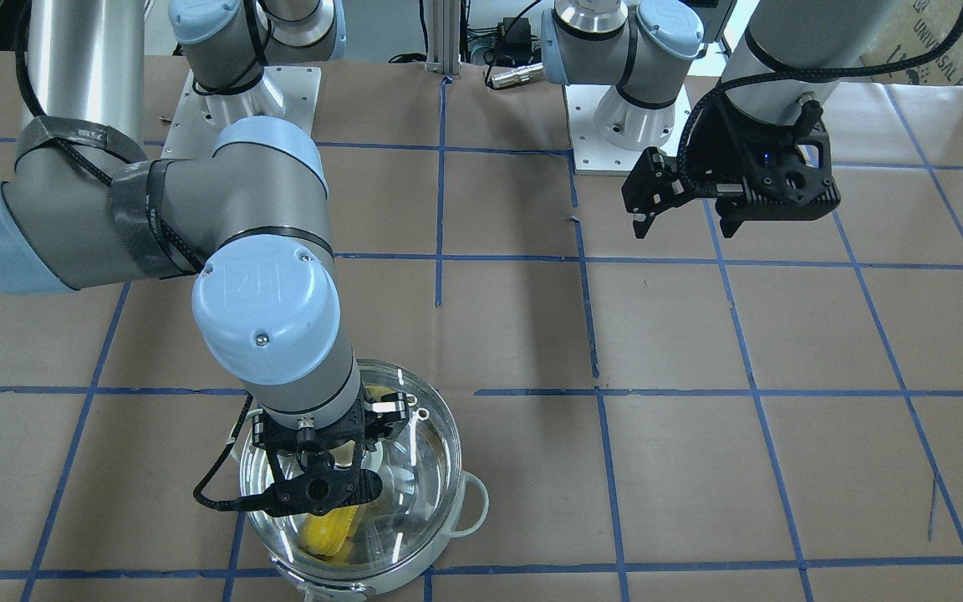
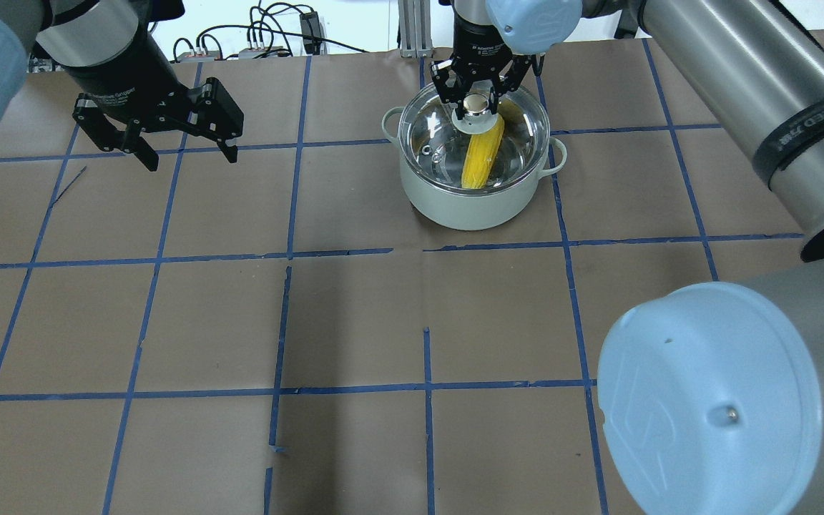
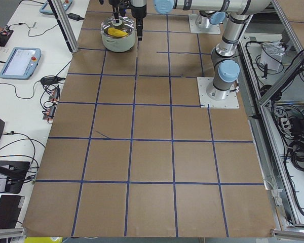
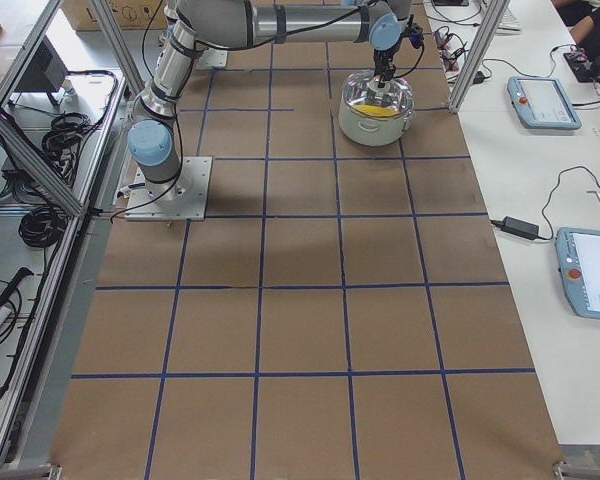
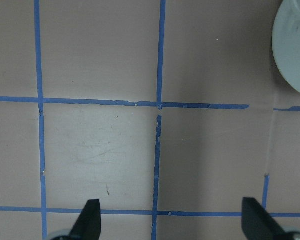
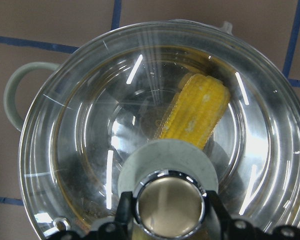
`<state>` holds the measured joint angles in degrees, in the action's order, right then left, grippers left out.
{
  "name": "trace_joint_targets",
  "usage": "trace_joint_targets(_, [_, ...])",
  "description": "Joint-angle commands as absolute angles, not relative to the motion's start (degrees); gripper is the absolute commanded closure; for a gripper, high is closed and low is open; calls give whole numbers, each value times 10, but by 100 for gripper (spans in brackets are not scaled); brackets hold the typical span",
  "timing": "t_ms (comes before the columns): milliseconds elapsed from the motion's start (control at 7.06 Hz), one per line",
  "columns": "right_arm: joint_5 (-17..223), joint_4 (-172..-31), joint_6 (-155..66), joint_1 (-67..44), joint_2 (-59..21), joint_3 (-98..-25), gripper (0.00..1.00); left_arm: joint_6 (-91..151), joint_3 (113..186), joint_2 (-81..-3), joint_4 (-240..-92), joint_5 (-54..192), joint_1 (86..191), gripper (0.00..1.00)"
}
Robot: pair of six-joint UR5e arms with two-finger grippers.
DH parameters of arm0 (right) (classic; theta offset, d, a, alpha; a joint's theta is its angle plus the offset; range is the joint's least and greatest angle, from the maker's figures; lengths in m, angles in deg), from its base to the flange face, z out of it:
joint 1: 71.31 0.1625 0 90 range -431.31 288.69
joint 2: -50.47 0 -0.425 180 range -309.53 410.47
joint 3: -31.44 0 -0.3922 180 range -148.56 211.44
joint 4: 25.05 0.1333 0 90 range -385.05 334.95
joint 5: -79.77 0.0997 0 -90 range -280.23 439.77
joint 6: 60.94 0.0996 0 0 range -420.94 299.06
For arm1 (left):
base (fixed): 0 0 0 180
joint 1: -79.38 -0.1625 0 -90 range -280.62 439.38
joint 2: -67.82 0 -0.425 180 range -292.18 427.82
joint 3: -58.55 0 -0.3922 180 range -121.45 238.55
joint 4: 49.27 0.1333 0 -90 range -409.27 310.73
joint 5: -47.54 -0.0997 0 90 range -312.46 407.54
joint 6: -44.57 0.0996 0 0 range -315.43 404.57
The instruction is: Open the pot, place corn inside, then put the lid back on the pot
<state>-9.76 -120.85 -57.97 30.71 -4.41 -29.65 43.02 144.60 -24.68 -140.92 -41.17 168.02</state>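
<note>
Two grippers over a brown table (image 2: pixel 355 322) with blue tape lines (image 2: pixel 289 207). Fingers of the right gripper (image 2: pixel 480 100) closed around the metal knob (image 6: pixel 168 210) of the glass lid (image 2: pixel 437 132), lid resting on the white pot (image 2: pixel 455 207) near the table's far edge. Yellow corn (image 2: pixel 482 154) inside the pot, under the lid. Near the far left corner, the left gripper (image 2: pixel 190 160) wide open, hovering above the surface.
</note>
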Motion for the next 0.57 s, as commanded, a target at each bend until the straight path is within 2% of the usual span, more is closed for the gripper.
trace_joint_targets(0, [-98, -1208, -580, 307, -44, -297, 90, 430, 1447, -247, -1409, -411, 1681, 0])
trace_joint_targets(425, [-97, -1205, -580, 306, -44, -296, 88, 430, 1448, -247, -1409, -411, 1681, 0])
